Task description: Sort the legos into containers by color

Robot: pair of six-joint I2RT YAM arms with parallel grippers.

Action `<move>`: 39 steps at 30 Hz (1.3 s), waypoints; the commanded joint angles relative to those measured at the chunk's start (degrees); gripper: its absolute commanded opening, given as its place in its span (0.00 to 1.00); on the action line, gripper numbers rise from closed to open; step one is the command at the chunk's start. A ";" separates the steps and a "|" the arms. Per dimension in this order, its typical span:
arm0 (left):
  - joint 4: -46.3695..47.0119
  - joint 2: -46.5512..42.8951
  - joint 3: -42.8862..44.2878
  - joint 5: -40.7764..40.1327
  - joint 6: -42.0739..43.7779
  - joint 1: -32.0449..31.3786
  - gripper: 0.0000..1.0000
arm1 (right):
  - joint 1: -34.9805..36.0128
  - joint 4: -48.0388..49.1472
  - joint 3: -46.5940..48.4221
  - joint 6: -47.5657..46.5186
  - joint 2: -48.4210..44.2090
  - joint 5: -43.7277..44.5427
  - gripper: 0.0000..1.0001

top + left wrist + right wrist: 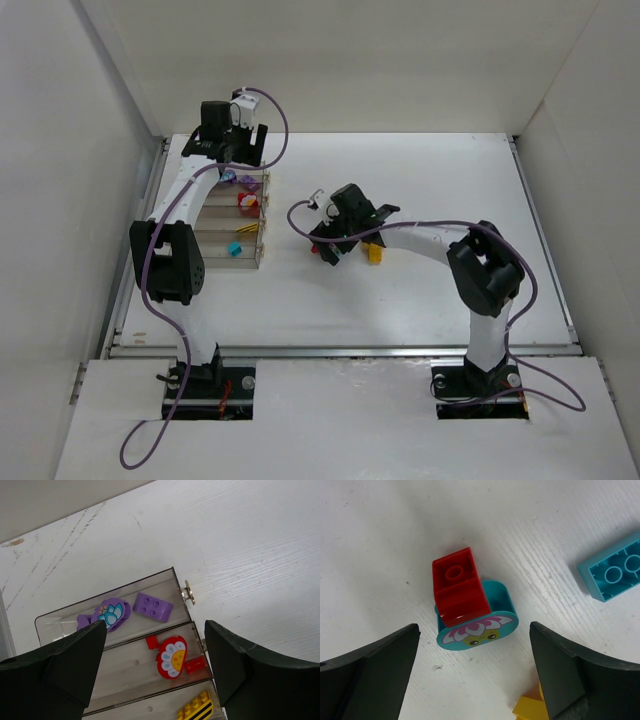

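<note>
While several of the small plastic toy bricks already lie in the row of clear smoky plastic bins [182,605], purple pieces [153,607] in the far one, red [172,657] in the next and a yellow striped brick [197,709] in the third, the sorting looks partly done, and the step in hand seems to be a pick by the right arm. The right gripper [474,630] hangs over a red stepped brick [457,587] that rests against or on a round cyan piece with a flower face [487,626]; whether the two are clipped together cannot be told. Its jaws stand wide apart, holding and touching nothing. A cyan rectangular brick [615,572] and a yellow piece [532,710] lie near on the white table [380,540]. The next move probably calls for closing on the red brick alone, lest the cyan piece come along into the wrong bin. The left gripper [155,625] hovers above the far bins, likewise spread wide and empty.
</note>
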 commanded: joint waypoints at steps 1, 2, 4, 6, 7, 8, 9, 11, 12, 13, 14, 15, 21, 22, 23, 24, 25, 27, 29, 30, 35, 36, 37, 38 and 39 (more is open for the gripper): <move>0.97 -3.20 -0.22 0.96 -0.24 -0.15 0.77 | -0.63 3.47 0.99 -0.96 0.85 -1.52 0.95; 0.97 -3.20 -0.22 0.96 -0.24 -0.15 0.77 | -0.63 3.47 0.99 -0.96 1.46 -2.04 0.95; 0.97 -3.73 -0.22 0.96 -0.24 -0.15 0.77 | -1.15 3.47 0.99 -0.96 1.47 -3.36 0.95; 0.97 -3.73 -0.22 0.43 -0.24 -0.15 0.77 | -1.15 4.00 1.69 -0.96 2.09 -3.37 0.95; 0.97 -3.73 -0.22 0.43 -0.24 -0.15 0.77 | -1.15 4.00 1.69 -0.96 2.69 -3.37 0.94; 0.97 -3.73 -0.22 0.43 -0.24 -0.15 0.77 | -1.15 4.00 1.69 -0.96 2.70 -3.37 0.94; 0.97 -3.73 -0.22 0.43 -0.24 -0.15 0.77 | -1.15 4.52 2.30 -0.96 3.40 -3.89 0.92; 0.97 -3.73 -0.22 0.43 -0.24 -0.15 0.77 | -1.15 4.53 2.83 -0.96 3.93 -3.90 0.88; 0.97 -3.73 -0.22 0.43 -0.24 -0.15 0.77 | -1.15 4.53 2.83 -0.26 3.93 -3.90 0.83; 0.97 -3.73 -0.22 0.43 -0.24 -0.15 0.77 | -1.15 4.53 2.83 -0.26 3.93 -3.90 0.77; 0.97 -3.73 -0.22 0.43 -0.24 -0.15 0.77 | -1.15 4.53 2.83 -0.26 3.93 -3.90 0.75; 0.97 -3.73 -0.22 0.43 0.29 -0.15 0.77 | -1.15 4.53 2.83 -0.26 3.93 -3.90 0.71; 0.35 -4.25 -0.75 1.05 0.29 -0.15 0.77 | -1.15 5.67 0.03 -0.26 1.74 -3.81 0.18; 0.35 -4.25 -0.75 1.05 0.29 -0.15 0.77 | -1.15 5.67 0.02 -0.26 0.60 -3.20 0.14; -0.17 -4.25 -0.75 2.35 0.29 -0.15 0.77 | -1.15 6.19 -0.59 -0.26 -0.02 -3.19 0.05; -0.18 -4.77 -0.75 3.06 0.29 -0.15 0.77 | -1.15 6.20 -0.59 -0.26 -0.81 -3.19 0.01; -0.70 -4.78 -0.75 4.11 0.29 -0.15 0.77 | -1.76 6.20 -1.20 0.26 -1.68 -3.19 0.00; -2.11 -5.48 -1.27 9.90 2.57 -0.15 0.77 | -2.99 6.73 -1.21 0.27 -5.11 -4.67 0.00; -2.89 -6.71 -1.97 14.91 5.46 -0.15 0.77 | -3.96 7.25 -1.74 0.27 -8.88 -7.22 0.00; -3.86 -7.67 -2.68 20.59 9.13 -0.15 0.77 | -4.58 7.25 -1.74 0.27 -10.03 -8.89 0.00; -16.67 -8.82 -1.02 39.78 31.65 -0.68 0.78 | -5.90 3.05 2.03 -4.20 -13.90 -13.39 0.00; -23.14 -8.82 -0.49 41.81 36.71 -0.68 0.80 | -5.90 1.90 2.91 -5.95 -13.91 -13.39 0.00; -25.90 -8.82 0.91 44.44 40.94 -0.68 0.84 | -6.51 0.06 3.53 -6.49 -13.91 -14.17 0.00; -28.54 -8.82 1.88 45.42 44.38 -1.20 0.88 | -6.51 0.05 4.06 -6.50 -13.91 -15.22 0.00; -33.35 -8.82 2.93 46.30 50.50 -1.73 0.92 | -6.51 -0.56 4.06 -7.11 -13.91 -15.84 0.00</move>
